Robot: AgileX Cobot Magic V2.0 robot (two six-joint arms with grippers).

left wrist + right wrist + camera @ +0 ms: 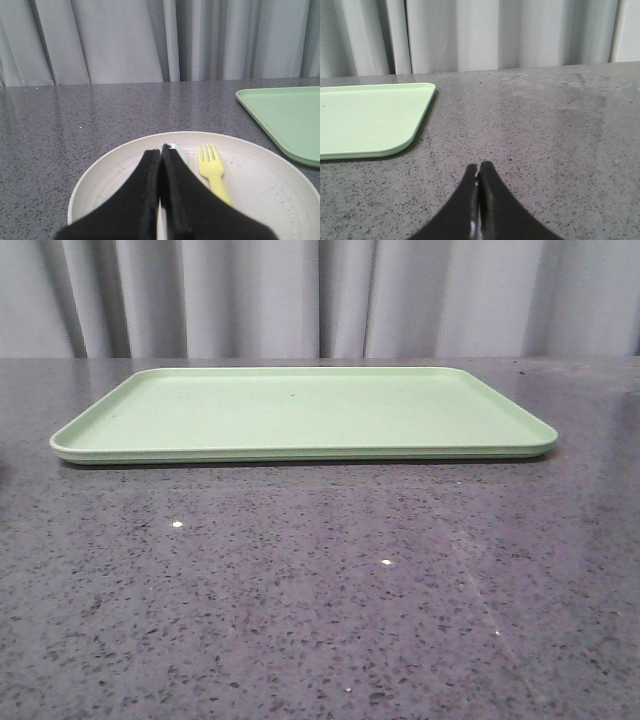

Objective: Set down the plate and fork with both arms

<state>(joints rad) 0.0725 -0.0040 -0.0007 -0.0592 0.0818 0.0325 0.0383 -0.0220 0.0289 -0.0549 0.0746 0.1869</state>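
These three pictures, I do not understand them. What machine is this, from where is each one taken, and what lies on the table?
A two-armed robot took them. The front view looks forward over a grey table with a bare green tray. The other two come from cameras on the wrists; the black shapes are each arm's tool. The left tool is shut, above a pale plate holding a yellow fork and something light blue, mostly hidden. The right tool is shut too, holding nothing, above bare table beside the tray.

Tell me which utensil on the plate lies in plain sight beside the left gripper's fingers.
The yellow fork, its prongs fully visible on the plate. The light blue utensil is mostly hidden behind the shut left gripper.
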